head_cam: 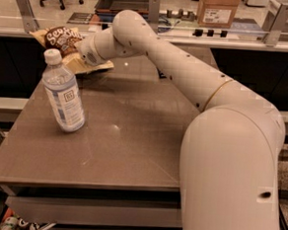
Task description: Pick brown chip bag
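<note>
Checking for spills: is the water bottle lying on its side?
No, the water bottle stands upright on the table, while the gripper is at the brown chip bag.

Single arm (186,70) stretched forward-left, elbow raised; end effector (81,53) far left, pointing away from camera.

No wording is legible: only white script on the brown chip bag (59,38), at the gripper (81,53).

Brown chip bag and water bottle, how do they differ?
The brown chip bag is crinkly tan with a dark brown panel; the water bottle is clear with a white cap. The bag is at the table's far left corner; the bottle stands upright nearer the front. The pincer is at the bag, apart from the bottle. Both are at the table's left side.
</note>
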You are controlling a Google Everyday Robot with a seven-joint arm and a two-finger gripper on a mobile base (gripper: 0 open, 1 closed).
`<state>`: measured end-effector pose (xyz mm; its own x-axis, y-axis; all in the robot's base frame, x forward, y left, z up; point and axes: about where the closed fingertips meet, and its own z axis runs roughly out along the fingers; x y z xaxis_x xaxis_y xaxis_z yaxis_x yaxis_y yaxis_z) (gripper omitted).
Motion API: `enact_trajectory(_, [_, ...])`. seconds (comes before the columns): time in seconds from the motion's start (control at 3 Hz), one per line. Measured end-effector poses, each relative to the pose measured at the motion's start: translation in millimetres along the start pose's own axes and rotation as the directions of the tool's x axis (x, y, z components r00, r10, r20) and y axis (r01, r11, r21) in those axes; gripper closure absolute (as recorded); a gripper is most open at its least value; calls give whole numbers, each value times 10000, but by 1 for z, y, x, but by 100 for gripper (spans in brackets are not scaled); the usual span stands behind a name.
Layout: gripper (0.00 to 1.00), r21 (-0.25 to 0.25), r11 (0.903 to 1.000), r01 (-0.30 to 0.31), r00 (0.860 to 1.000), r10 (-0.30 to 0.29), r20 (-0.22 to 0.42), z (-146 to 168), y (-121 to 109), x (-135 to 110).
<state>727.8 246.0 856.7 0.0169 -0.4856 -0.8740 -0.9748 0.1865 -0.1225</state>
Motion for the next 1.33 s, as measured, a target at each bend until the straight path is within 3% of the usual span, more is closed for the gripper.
enact_trajectory(0.67, [90, -99, 10000, -3, 10000, 3, -12, 6, 4, 1])
enact_trajectory(1.0, [100, -120, 9999, -4, 10000, 4, -14, 7, 4, 1])
enact_trajectory(1.33, [100, -121, 9999, -4, 10000, 4, -13, 7, 4, 1])
